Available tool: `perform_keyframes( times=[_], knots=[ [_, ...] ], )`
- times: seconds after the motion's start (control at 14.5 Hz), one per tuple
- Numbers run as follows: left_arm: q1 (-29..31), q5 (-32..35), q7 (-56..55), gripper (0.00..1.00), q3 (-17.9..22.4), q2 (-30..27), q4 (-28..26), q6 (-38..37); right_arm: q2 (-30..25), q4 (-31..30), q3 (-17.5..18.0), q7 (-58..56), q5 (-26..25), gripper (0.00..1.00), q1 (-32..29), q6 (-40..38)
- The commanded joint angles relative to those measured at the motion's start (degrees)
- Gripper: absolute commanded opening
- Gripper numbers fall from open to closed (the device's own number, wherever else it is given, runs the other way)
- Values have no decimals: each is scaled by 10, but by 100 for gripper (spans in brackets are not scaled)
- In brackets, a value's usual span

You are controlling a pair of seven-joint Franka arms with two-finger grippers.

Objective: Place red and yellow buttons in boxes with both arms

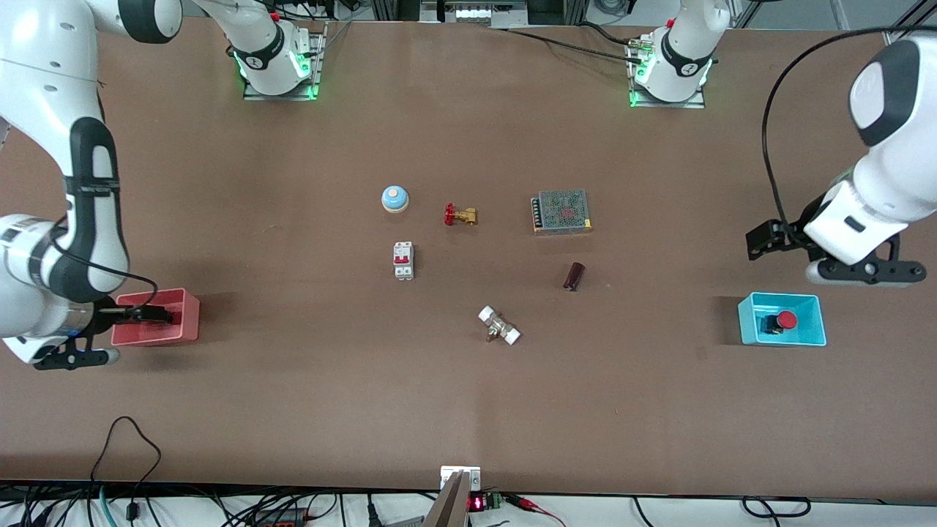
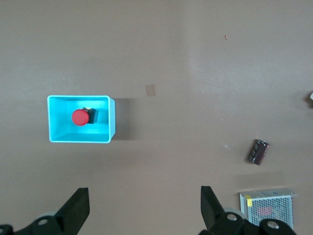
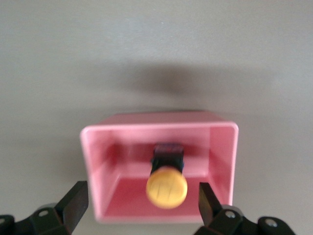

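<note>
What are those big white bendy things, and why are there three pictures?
They are two robot arms bolted to a brown table. The big picture looks down from a high camera. The other two come from small cameras on each arm's wrist. The left tool is open and empty over the table beside the blue box, where the red button lies. The right tool is open over the pink box, where the yellow button lies. Nothing is held. In the middle sit a bell, a valve, a switch and other parts.

two buttons — two boxes — two arms.
</note>
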Motion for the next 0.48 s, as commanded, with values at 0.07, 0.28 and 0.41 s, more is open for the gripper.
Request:
perform_keyframes(
  times=[0.07, 0.28, 0.41],
  knots=[
    [1, 5, 4, 100, -1, -46, -5, -37, -52, 32, 4, 7, 11, 100, -2, -72],
    [3, 4, 5, 100, -1, -76, -5, -63, -105, 30, 8, 89, 6, 100, 27, -142],
    [4, 1, 19, 100, -1, -91, -5, -74, -132, 30, 7, 132, 3, 100, 53, -169]
  ],
)
